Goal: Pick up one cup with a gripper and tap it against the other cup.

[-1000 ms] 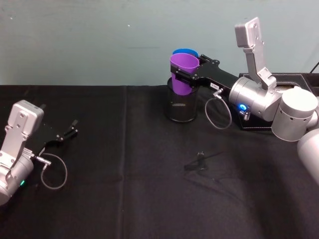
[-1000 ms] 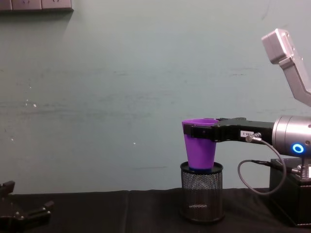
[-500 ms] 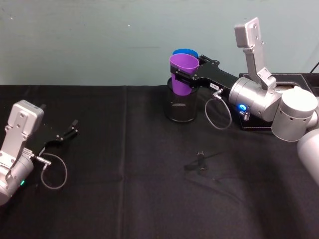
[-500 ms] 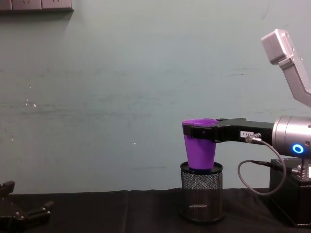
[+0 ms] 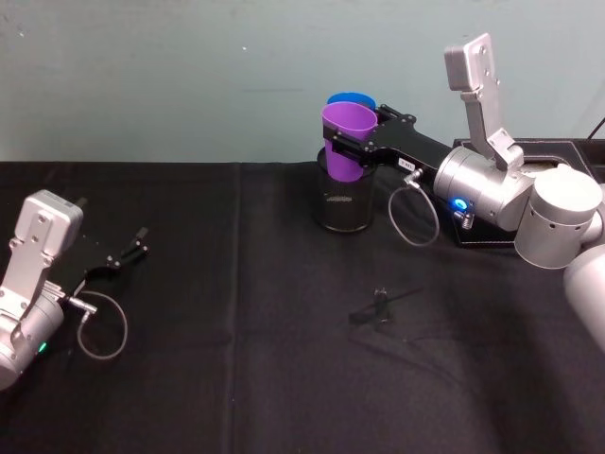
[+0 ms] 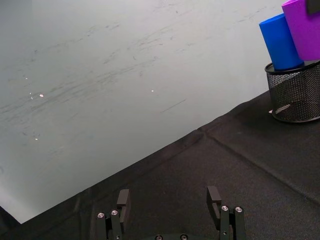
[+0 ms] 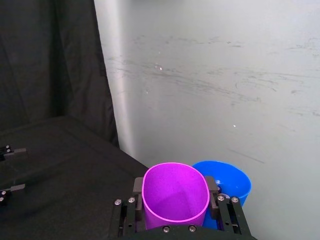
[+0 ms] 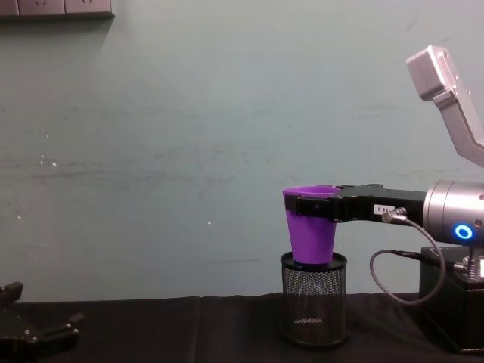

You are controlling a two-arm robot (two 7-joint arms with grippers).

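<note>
— Gripping what, the right end effector (image 5: 352,142)?
— Clamped on the smooth purple plastic tumbler (image 5: 348,128), whose base sits at the rim of the black wire-mesh cylindrical holder (image 5: 342,203). The blue plastic tumbler (image 5: 352,98) stands inside it, just behind.
— Left end effector (image 5: 132,251)?
— Jaws apart, low over the black-clothed surface (image 5: 236,331), well clear.

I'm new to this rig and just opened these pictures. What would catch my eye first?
The purple cup, clamped near its rim by the right tool, its base in the mouth of the black mesh holder at the back of the table. The blue cup stands in that holder just behind it. The left tool sits open at the table's left.
</note>
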